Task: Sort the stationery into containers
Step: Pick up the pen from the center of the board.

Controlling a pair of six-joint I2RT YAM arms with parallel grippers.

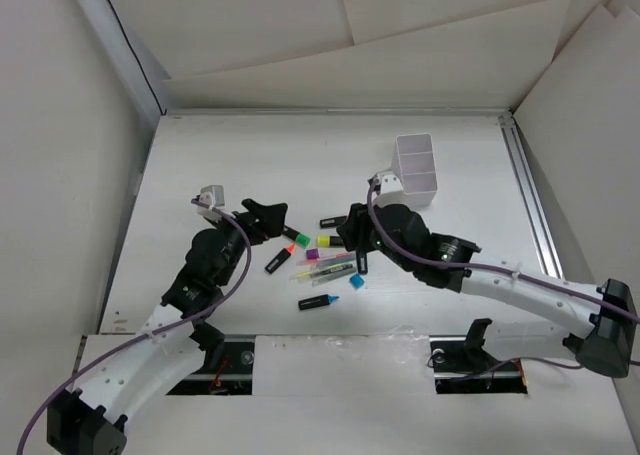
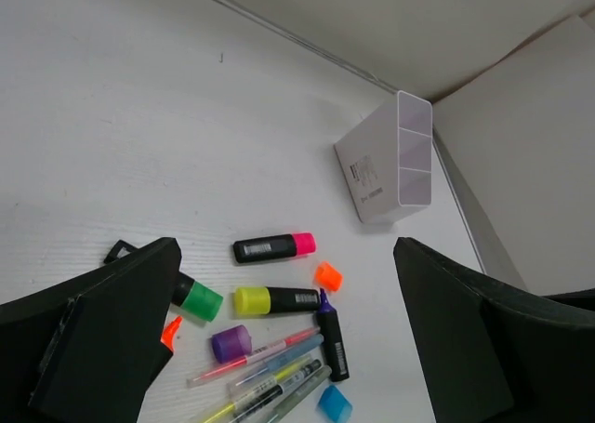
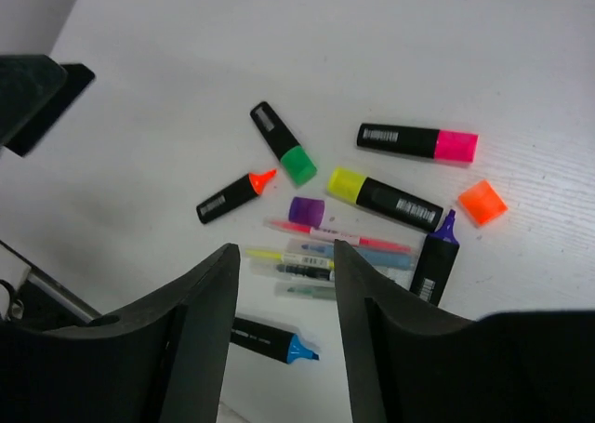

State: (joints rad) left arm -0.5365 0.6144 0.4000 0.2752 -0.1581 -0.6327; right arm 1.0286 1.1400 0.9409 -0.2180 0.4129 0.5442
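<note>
Left wrist shows left tool [image 2: 286,248] spread; right tool [image 3: 284,251] likewise spread above highlighters [image 3: 386,198].

The left arm [image 1: 190,280] reaches up from the lower left of the overhead view, and the left gripper [image 1: 266,219] is spread wide at centre-left. The right arm [image 1: 520,285] bends in from the lower right. The right gripper [image 1: 352,242] is parted and empty near the centre.

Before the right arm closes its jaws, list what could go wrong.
1. The thin pens lie packed side by side below the open right jaws; closing there may catch several or scatter them.
2. The loose purple cap sits right beside them and could get knocked away.
3. The purple highlighter lies uncapped next to the pens; a nudge might smear ink.
</note>
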